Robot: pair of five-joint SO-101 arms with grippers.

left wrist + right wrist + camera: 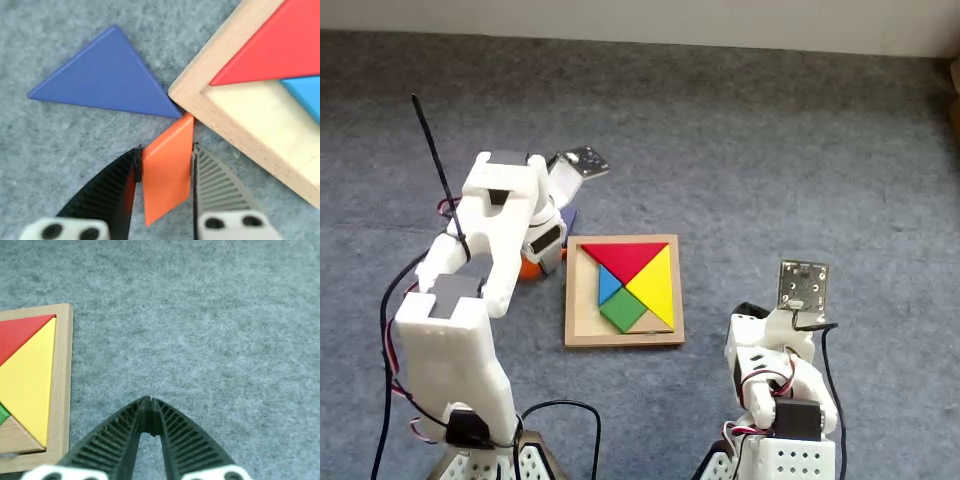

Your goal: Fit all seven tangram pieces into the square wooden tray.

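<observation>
The square wooden tray (620, 341) lies mid-table holding a red triangle (625, 258), a yellow triangle (657, 288), a light blue piece (608, 285), a green square (622, 311) and a tan triangle (654, 322). Its left strip is bare wood. My left gripper (166, 150) is shut on an orange parallelogram (167, 175) just outside the tray's corner (197, 97), the piece's tip touching the rim. A dark blue triangle (107, 77) lies flat on the carpet beside that corner. My right gripper (149, 405) is shut with nothing in it, over carpet right of the tray (62, 380).
Grey carpet covers the table. The left arm (485, 260) leans over the area left of the tray, with a black cable (435, 160) behind it. The right arm (775, 360) sits at the front right. Open carpet stretches beyond and right of the tray.
</observation>
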